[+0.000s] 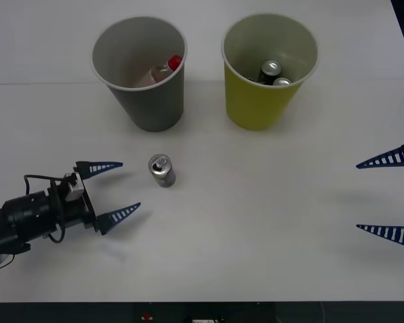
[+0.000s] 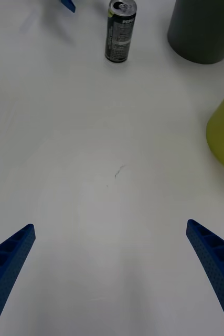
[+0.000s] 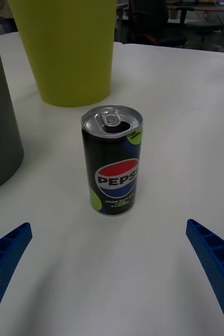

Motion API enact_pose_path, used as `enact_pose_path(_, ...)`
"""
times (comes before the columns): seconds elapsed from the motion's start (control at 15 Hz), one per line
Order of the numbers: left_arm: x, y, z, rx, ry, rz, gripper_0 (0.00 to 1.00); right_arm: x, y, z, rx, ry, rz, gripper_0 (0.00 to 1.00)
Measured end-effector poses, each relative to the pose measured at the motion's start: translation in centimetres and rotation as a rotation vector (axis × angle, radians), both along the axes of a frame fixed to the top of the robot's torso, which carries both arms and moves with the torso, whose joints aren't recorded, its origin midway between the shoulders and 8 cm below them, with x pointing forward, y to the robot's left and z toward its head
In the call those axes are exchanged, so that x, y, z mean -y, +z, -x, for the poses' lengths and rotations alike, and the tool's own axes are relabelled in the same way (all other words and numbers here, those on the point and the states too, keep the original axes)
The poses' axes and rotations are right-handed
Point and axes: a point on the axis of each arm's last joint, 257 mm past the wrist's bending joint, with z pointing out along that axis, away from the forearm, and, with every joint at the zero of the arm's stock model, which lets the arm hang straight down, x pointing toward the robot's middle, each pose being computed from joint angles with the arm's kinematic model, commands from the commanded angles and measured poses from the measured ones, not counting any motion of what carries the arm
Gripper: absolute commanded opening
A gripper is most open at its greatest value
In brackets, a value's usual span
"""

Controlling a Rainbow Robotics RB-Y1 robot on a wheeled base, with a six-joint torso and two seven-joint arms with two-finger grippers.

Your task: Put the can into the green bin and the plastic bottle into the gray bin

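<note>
Left gripper (image 1: 120, 188) spread wide, low over white counter (image 1: 256, 222), empty. Just past its tips the can (image 1: 161, 170) stands upright, black body, silver top, apart from both bins. Gray bin (image 1: 141, 70) behind it holds the plastic bottle (image 1: 163, 71); green bin (image 1: 268, 67) beside it holds two cans. Right gripper (image 1: 380, 196) spread open, well apart at counter's right edge.

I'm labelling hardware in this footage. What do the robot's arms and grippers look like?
Each gripper has two blue, ribbed, tapering fingers ending in points. The left gripper sits on a black cylindrical wrist with a small grey-white block and a thin black looping cable. The right gripper shows the same blue fingers.
</note>
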Motion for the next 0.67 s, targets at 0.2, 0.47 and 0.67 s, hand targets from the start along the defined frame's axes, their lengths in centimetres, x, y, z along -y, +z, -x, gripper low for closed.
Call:
enact_pose_path(0.2, 1.6, -0.4, -0.6, 0.002, -0.004, 0.027, 1.00, 0.0, 0.0, 0.0, 0.000, 0.000, 0.000, 1.00)
enact_pose_path(0.47, 3.7, -0.8, -1.8, 0.007, 0.022, 0.042, 1.00, 0.0, 0.0, 0.0, 0.000, 0.000, 0.000, 1.00)
enact_pose_path(0.67, 5.6, -1.1, -2.4, 0.000, 0.039, 0.060, 1.00, 0.0, 0.0, 0.0, 0.000, 0.000, 0.000, 1.00)
